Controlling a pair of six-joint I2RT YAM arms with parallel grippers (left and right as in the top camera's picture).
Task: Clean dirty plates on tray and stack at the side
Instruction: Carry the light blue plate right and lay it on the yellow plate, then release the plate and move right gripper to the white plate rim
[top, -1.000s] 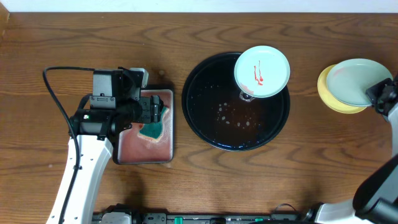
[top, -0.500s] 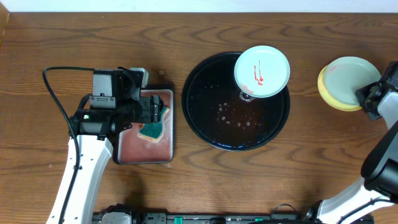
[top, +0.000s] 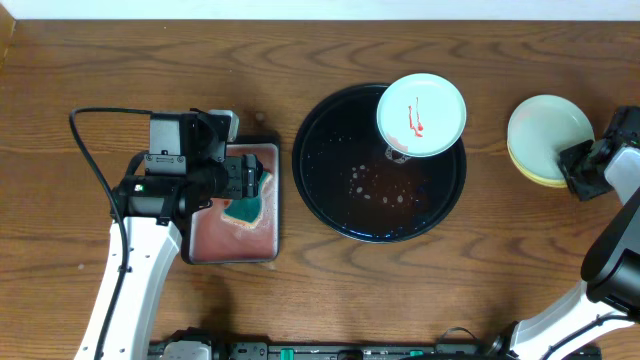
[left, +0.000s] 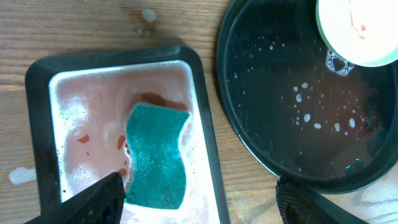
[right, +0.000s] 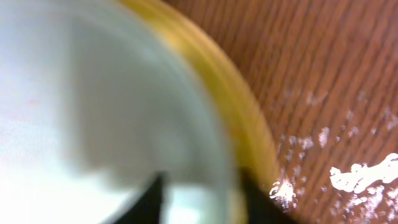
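The black tray (top: 330, 190) sits mid-table with foamy water in it; it also shows in the left wrist view (left: 261, 124). One mint-white plate (top: 430, 130) with red sauce smears rests at the tray's far right rim, also in the left wrist view (left: 360, 37). To the right, a second mint-white plate (top: 545, 128) lies on the pale yellow plate (top: 525, 170). My right gripper (top: 575, 170) is letting go of that mint plate's near rim; the blurred right wrist view shows its fingers (right: 199, 199) either side of the mint rim (right: 93, 93) over the yellow plate (right: 230, 106). My left gripper (top: 245, 185) is open and empty.
A small rectangular black-rimmed tray (top: 235, 245) with pinkish foamy water holds a green sponge (top: 243, 208), just below my open left fingers (left: 199, 193). The sponge (left: 155, 155) lies inside this tray (left: 37, 124). White glints of light dot the wood by the plates (right: 360, 174).
My right gripper moved left and down with the mint-white plate, which now sits more squarely over the yellow plate. The left arm has not moved.
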